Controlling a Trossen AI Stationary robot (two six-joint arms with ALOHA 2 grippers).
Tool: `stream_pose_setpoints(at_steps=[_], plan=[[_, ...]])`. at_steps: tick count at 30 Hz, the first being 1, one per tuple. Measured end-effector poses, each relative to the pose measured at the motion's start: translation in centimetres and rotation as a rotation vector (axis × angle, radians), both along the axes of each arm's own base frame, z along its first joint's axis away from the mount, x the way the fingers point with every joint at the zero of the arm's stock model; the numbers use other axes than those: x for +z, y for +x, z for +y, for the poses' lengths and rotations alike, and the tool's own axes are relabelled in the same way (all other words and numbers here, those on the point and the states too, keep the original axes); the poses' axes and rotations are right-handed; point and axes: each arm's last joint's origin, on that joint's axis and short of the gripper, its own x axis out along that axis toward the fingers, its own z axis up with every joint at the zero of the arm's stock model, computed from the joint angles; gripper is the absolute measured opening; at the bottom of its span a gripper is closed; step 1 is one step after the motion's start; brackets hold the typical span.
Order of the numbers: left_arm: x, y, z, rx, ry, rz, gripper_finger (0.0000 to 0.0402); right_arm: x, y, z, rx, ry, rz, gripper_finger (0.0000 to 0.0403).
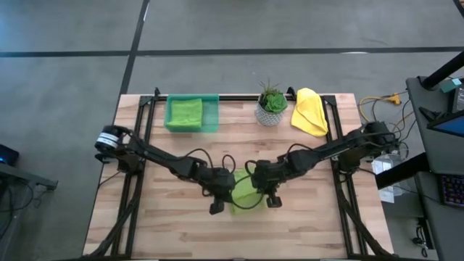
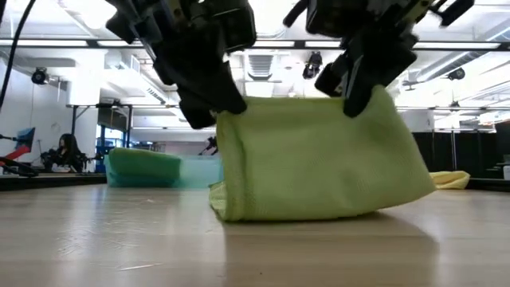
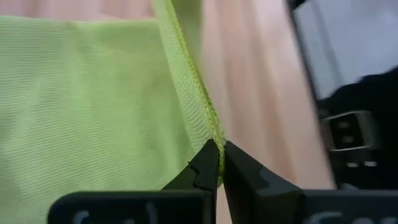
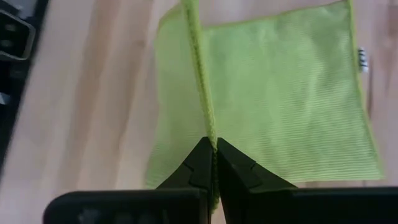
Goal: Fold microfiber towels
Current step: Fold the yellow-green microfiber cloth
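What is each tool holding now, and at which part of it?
Both hold the same lime green towel by its stitched edge: the left tool and the right tool are each shut on that raised edge, lifting it off the table.

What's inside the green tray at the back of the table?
A folded lime green towel lies in the see-through green tray, leaving its right part empty. Whether another cloth lies beneath it cannot be seen; the top towel hides the tray floor under it.
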Motion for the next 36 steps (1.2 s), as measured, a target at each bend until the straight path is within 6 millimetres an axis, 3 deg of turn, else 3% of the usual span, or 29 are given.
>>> stream_pose_setpoints(at_steps=[7, 17, 24, 31, 36], plan=[[1.3, -1.0, 0.7, 0.035, 0.146, -0.024, 0.0, -0.2, 0.5, -2.0, -0.017, -0.034, -0.012, 0.0009], [1.0, -1.1, 1.1, 0.082, 0.214, -0.011, 0.0, 0.0, 0.8, -4.0, -0.035, -0.046, -0.026, 0.0009], [1.0, -1.1, 1.1, 0.078, 0.212, -0.004, 0.0, 1.7, 0.6, -4.0, -0.003, 0.002, -0.105, 0.003], [0.7, -1.3, 1.2, 0.078, 0.217, 0.016, 0.0, 4.2, -0.7, -5.2, -0.087, 0.029, -0.181, 0.007], [0.9, -1.5, 1.2, 0.076, 0.223, 0.01, 0.0, 1.5, -1.4, -6.5, -0.237, 0.053, -0.131, 0.0083]])
